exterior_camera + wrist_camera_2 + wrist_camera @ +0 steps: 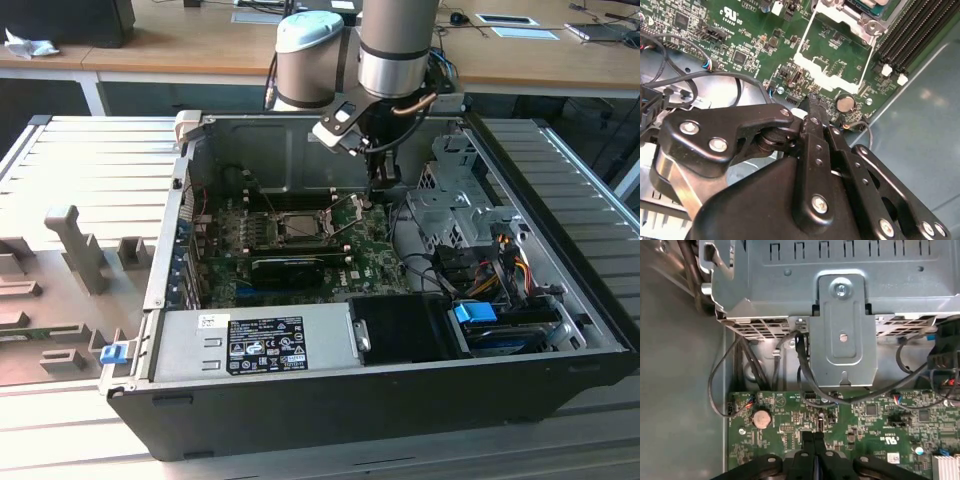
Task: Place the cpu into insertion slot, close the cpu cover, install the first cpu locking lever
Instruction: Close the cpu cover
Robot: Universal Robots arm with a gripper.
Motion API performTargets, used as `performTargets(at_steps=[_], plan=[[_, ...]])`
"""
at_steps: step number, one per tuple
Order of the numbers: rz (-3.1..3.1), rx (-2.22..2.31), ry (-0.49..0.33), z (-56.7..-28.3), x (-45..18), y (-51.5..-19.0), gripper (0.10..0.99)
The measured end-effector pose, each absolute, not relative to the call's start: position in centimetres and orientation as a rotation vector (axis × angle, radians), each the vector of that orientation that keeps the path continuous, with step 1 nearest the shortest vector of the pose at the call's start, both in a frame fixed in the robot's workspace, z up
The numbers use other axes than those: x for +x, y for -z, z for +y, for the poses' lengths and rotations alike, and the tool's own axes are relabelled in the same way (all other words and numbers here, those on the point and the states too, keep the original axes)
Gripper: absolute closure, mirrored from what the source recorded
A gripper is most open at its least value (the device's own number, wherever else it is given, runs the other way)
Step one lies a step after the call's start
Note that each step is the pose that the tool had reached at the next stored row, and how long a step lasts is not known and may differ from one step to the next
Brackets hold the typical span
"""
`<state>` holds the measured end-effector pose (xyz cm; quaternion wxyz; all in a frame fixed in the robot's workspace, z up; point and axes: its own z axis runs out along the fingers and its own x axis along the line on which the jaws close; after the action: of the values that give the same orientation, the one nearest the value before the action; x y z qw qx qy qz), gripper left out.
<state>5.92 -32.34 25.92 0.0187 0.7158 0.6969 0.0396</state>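
Note:
In the exterior view the CPU socket (299, 228) lies on the green motherboard (230, 285) inside the open computer case. A pale square, the cpu (300, 227), shows in the window of the dark cpu cover (280, 231); whether the cover lies fully flat I cannot tell. A thin metal lever (345, 207) slants up at the socket's right side in the exterior view. My gripper (371, 200) hangs just to the right of that lever, low over the board. In both wrist views its black fingers (812, 117) (812, 437) are pressed together with nothing visible between them. A corner of the socket's metal frame (869, 24) shows beyond the fingertips.
A grey drive cage (842, 315) with looping black cables (800, 360) stands just to the right of the gripper. A coin battery (761, 418) sits on the board near the fingertips. Black memory slots (910, 30) run beside the socket. The power supply (260, 340) fills the case's near side.

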Motion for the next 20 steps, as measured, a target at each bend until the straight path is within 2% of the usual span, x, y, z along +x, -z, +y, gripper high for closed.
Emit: performTargets(at_steps=[6, 9, 20], plan=[[2.165, 2.223, -0.121, -32.3, 6.0, -24.5, 0.98], [2.183, 2.245, -0.096, -32.3, 5.9, -24.5, 0.98], [2.187, 2.248, -0.097, -32.3, 4.5, -24.6, 0.98]])
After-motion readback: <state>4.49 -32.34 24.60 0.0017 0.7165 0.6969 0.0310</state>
